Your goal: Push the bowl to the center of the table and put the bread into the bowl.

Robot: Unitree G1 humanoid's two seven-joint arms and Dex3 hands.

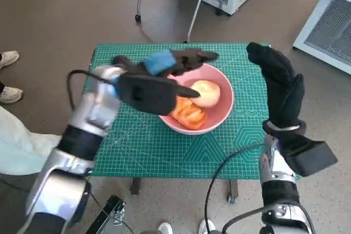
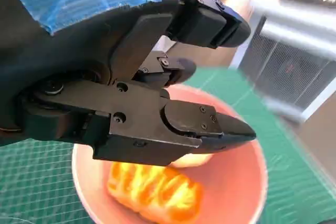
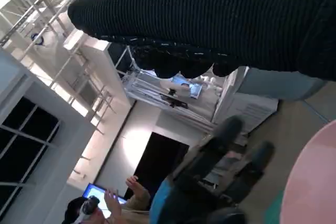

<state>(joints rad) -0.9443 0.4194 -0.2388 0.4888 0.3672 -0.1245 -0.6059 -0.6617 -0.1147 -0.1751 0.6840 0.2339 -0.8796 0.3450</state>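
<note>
Bread [image 1: 188, 114] half-hidden in bowl [image 1: 225, 110] under spread left hand [image 1: 151, 80]; right hand's [image 1: 279, 83] fingers unclear.

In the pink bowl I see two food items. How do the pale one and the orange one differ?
The pale round bun is smooth and cream-coloured; the orange bread is bright orange with a ridged, lumpy surface. The bun is compact and rounded, the orange bread longer and flatter. The bun lies on the far side of the bowl, the orange bread on the side nearer the robot. The left hand hovers over both. Both rest inside the bowl, close together.
</note>
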